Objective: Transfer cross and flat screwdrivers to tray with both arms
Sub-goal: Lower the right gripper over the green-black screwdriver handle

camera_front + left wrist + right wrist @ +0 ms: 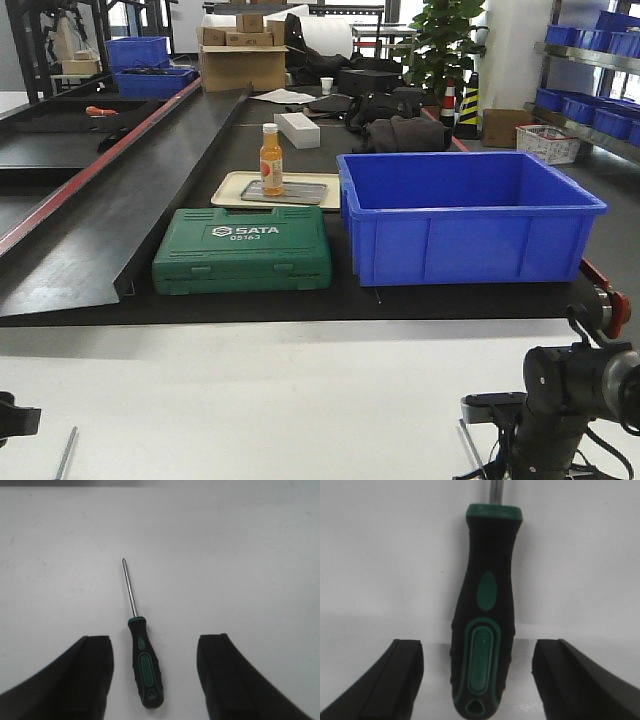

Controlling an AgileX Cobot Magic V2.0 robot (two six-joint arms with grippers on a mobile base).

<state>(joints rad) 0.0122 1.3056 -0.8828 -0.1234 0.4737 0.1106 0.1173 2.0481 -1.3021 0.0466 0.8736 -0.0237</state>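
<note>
In the left wrist view a screwdriver (143, 667) with a black and green handle lies on the white table, its shaft pointing away. My left gripper (155, 645) is open above it, with a finger (92, 675) on each side of the handle and not touching it. In the right wrist view a second black and green screwdriver (485, 605) lies close under my right gripper (479, 647), which is open and straddles the handle; its tip is out of view. The cream tray (228, 186) sits far back on the black mat.
On the tray stand an orange bottle (270, 158) and a grey plate (285, 191). A green SATA case (243, 250) and a big blue bin (465, 215) stand in front of and beside the tray. The right arm (565, 395) is at the lower right.
</note>
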